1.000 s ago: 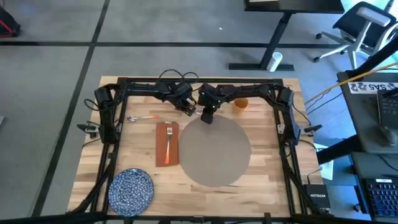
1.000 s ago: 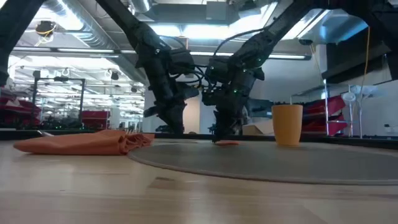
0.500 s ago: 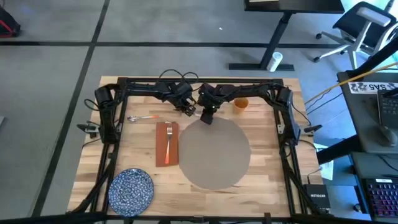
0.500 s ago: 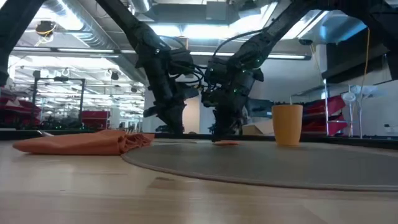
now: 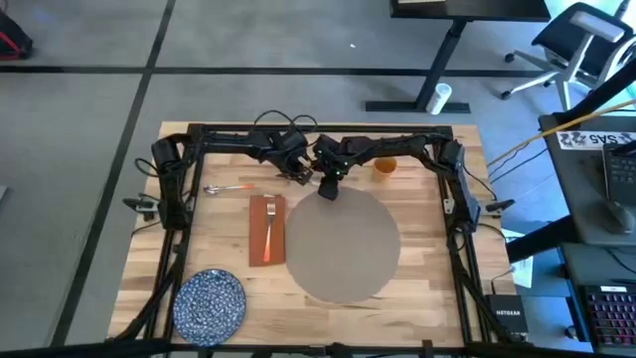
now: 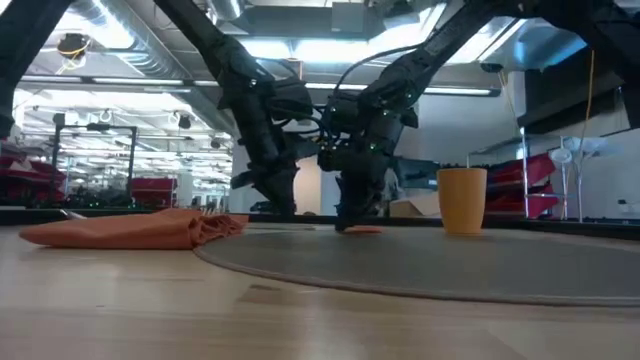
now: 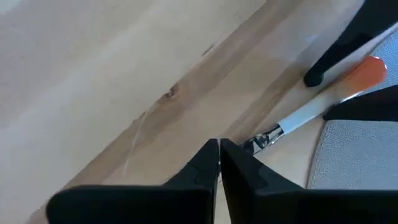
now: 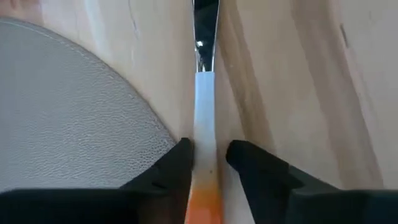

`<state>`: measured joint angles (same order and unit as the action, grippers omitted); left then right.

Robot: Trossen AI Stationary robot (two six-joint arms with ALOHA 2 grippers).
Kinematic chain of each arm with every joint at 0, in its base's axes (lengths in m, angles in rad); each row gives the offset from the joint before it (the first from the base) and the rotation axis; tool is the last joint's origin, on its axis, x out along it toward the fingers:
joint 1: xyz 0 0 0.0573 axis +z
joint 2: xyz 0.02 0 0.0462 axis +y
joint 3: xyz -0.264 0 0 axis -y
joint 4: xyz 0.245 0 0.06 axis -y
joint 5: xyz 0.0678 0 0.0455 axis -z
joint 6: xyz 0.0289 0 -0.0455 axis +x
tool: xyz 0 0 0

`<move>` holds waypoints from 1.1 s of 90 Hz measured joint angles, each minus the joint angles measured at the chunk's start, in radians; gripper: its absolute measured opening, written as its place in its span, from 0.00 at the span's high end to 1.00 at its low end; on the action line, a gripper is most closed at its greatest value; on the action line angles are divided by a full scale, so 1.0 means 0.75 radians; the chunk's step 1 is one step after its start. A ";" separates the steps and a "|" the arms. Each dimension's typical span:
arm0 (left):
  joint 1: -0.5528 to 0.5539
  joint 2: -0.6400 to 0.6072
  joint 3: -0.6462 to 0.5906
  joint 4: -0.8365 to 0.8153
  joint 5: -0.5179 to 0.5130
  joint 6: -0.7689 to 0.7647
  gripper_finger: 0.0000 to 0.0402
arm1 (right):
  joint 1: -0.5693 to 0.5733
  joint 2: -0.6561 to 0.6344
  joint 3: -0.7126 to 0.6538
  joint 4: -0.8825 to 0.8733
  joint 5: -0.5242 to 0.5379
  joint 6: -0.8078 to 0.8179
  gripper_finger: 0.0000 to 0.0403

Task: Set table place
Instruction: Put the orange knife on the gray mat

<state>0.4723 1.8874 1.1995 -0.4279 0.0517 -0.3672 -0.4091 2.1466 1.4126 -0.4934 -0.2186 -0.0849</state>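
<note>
A knife with a white handle and an orange end point(image 8: 204, 124) lies on the table point(image 5: 417, 278), just past the far edge of the round grey place point(image 5: 343, 244). My right gripper point(image 8: 208, 158) is open, with one finger on each side of the handle near its orange end. My left gripper point(image 7: 219, 149) is shut. Its tips are by the knife's metal collar point(image 7: 266, 135) and hide the blade. A rust-red napkin point(image 5: 266, 231) with a fork on it lies left of the place. My left gripper's shut tips stand over the knife's blade end, which they hide; I cannot tell whether they touch it. My right gripper's fingers point(image 8: 181, 163) come from above and straddle the handle point(image 8: 205, 146) across its length. A gap shows on one side, and I cannot tell whether the other finger touches. The knife lies flat on the table.
An orange cup point(image 5: 385, 166) stands at the far side, right of both grippers. A spoon point(image 5: 227, 188) lies far left. A blue speckled plate point(image 5: 211, 303) sits at the near left corner. Black frame rails point(image 5: 318, 129) edge the table.
My right gripper has shifted a little toward the table's left edge, staying low over the knife.
</note>
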 joint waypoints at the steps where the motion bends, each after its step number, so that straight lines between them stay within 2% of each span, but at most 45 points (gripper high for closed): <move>1: 0.001 0.000 0.000 0.000 0.000 0.000 1.00 | 0.000 0.003 0.001 0.000 0.001 0.000 0.76; 14: 0.001 0.000 0.000 -0.001 -0.002 0.000 1.00 | 0.006 0.013 0.002 0.006 0.033 -0.014 0.92; 20: 0.001 0.000 0.000 -0.001 -0.003 0.000 1.00 | 0.005 0.013 0.006 0.044 0.028 -0.017 0.97; 52: 0.001 -0.017 0.000 -0.007 -0.031 -0.017 1.00 | 0.003 -0.022 0.000 -0.004 -0.012 0.022 0.99; 70: 0.047 -0.157 0.000 0.015 -0.106 0.001 1.00 | 0.003 -0.063 -0.006 -0.035 -0.013 0.039 1.00; 99: 0.154 -0.431 0.001 0.079 -0.122 0.002 1.00 | 0.002 -0.103 -0.006 -0.051 0.005 0.082 1.00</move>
<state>0.5878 1.5639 1.2003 -0.3683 -0.0401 -0.3660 -0.4074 2.0697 1.4078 -0.5314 -0.2151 -0.0234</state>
